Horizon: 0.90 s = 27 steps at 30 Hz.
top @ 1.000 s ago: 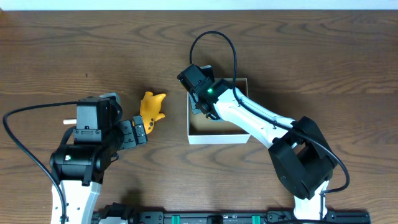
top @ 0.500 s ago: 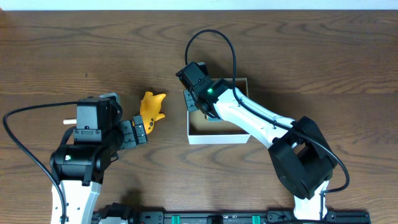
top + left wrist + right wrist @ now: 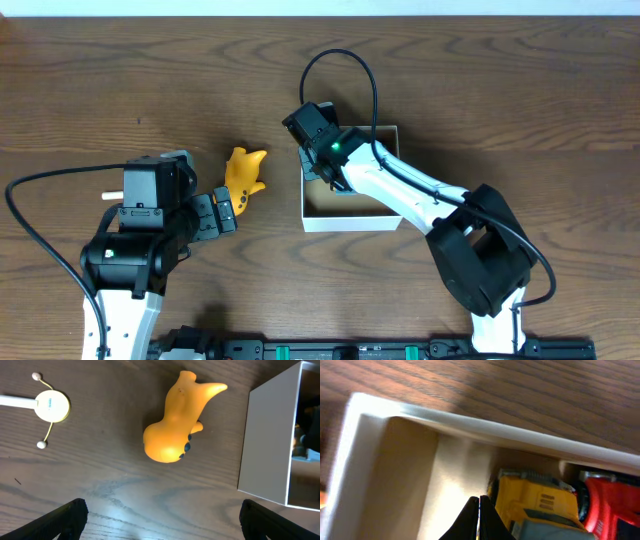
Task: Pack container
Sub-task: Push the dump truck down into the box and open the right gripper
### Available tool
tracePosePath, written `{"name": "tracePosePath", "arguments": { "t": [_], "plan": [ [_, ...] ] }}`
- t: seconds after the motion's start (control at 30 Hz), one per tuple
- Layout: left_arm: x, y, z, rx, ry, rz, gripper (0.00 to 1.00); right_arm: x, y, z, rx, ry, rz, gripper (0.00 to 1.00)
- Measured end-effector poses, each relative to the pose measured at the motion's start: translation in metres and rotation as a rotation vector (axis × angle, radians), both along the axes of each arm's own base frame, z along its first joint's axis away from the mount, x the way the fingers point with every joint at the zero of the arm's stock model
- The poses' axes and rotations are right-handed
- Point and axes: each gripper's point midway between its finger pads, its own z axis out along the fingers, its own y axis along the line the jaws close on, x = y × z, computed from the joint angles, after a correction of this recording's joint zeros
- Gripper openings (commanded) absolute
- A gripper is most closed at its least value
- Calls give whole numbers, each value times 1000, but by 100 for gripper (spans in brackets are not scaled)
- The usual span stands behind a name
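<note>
The container (image 3: 350, 222) is a small white-walled box with a brown inside, at mid-table. My right gripper (image 3: 316, 170) hangs over its left far corner. In the right wrist view its fingers (image 3: 479, 519) are shut on nothing, low inside the container (image 3: 470, 425), beside a yellow toy vehicle (image 3: 535, 500) and a red toy (image 3: 612, 505). A yellow animal toy (image 3: 244, 170) lies on the table left of the container. My left gripper (image 3: 226, 210) is open well above it. In the left wrist view the yellow animal toy (image 3: 175, 425) lies ahead of the spread fingers (image 3: 162, 520), with the container wall (image 3: 267, 445) to the right.
A small white round piece on a stick (image 3: 50, 405) lies on the table left of the yellow animal toy, and shows beside the left arm in the overhead view (image 3: 108, 197). The table is dark brown wood.
My right gripper has shifted slightly left and away over the container's left wall. The left arm and the yellow animal toy have not moved.
</note>
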Motion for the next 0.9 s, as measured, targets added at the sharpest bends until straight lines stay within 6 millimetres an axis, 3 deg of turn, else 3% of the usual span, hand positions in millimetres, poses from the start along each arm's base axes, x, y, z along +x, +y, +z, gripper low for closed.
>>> {"name": "tracePosePath", "arguments": {
  "t": [0.33,0.57,0.9],
  "plan": [
    [-2,0,-1,1,10,0,98,4,-9,-1,-18,-23,-85,9],
    [-2,0,-1,1,10,0,98,5,-11,0,-18,-29,-100,36],
    [-2,0,-1,1,11,0,98,6,-9,0,-24,-31,-71,39]
  ]
}}
